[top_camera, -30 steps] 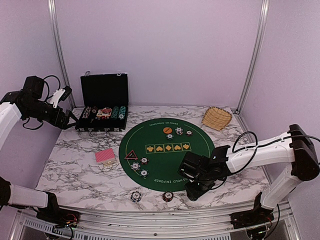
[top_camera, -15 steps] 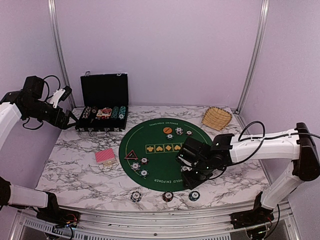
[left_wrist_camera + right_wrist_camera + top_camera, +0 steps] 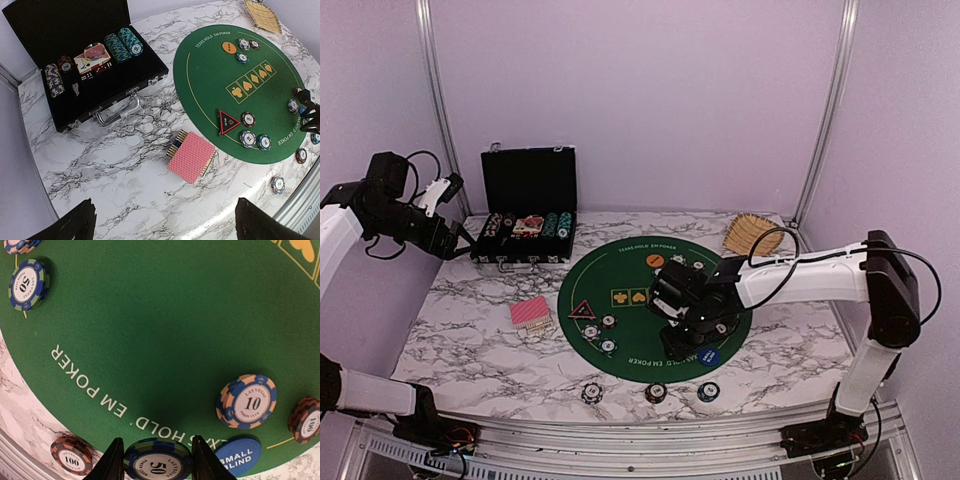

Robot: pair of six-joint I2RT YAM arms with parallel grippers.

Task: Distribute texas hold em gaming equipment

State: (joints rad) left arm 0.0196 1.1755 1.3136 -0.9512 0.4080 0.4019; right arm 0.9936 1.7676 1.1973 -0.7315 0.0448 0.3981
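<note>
What moved: the right arm has moved in a little from the near edge of the table and now hangs over the near-right part of the green mat; a teal chip and a blue button that it was covering now show
Right gripper: its fingers are partly closed, and a green chip marked 50 fills the gap between them; it looks pinched by its edges, but the view is so close that I cannot be sure it is off the mat
Why held that way: a grip on the rim keeps the chip flat, so it can be laid face up
Where it may go: likely beside the orange-and-blue chip and the dark red chip near the blue button, to make a group of three
Other groups: three chips sit by the triangle marker, three by the orange button, and the teal chip ends a row of three on the table near the arms; each group looks like one player's share
Left gripper: wide open and holding nothing, up high on the left, out of the way
Cards: one stack on the table just left of the mat, not dealt yet
Case: lid up with more chips inside, so they are easy to reach
</note>
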